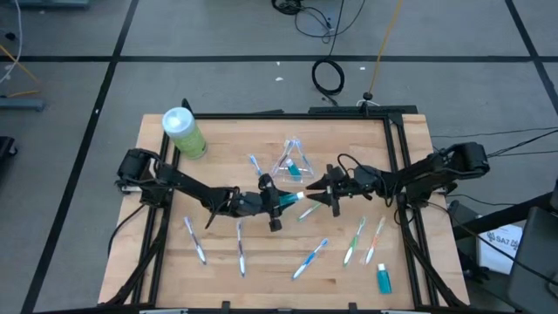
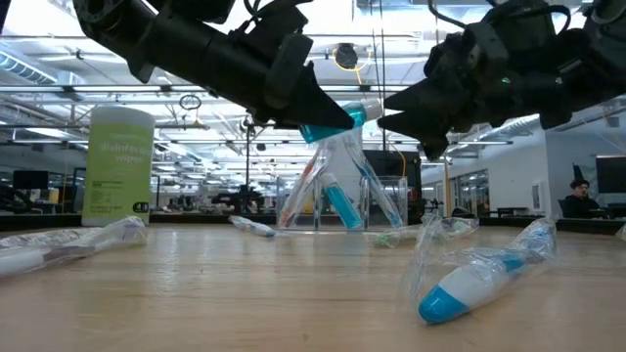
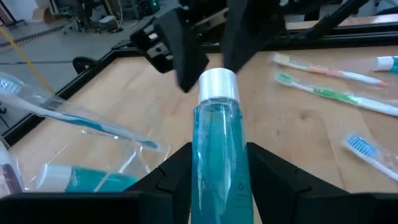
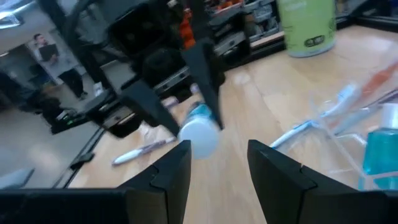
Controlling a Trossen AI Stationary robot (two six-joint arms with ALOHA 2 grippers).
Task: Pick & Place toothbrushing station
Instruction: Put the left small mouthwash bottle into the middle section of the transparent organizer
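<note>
At the high view's center, the left gripper [image 1: 281,201] clamps a teal tube [image 1: 291,199], its white cap facing the right gripper [image 1: 324,191], whose jaws stand apart and empty.

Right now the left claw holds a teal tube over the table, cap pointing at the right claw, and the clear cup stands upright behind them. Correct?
Not quite: the clear cup lies tipped on its side, as the high view shows. The left claw does hold the teal tube, cap toward the right claw.

Cup [image 1: 293,160] apparently holds tube, behind both claws.
</note>
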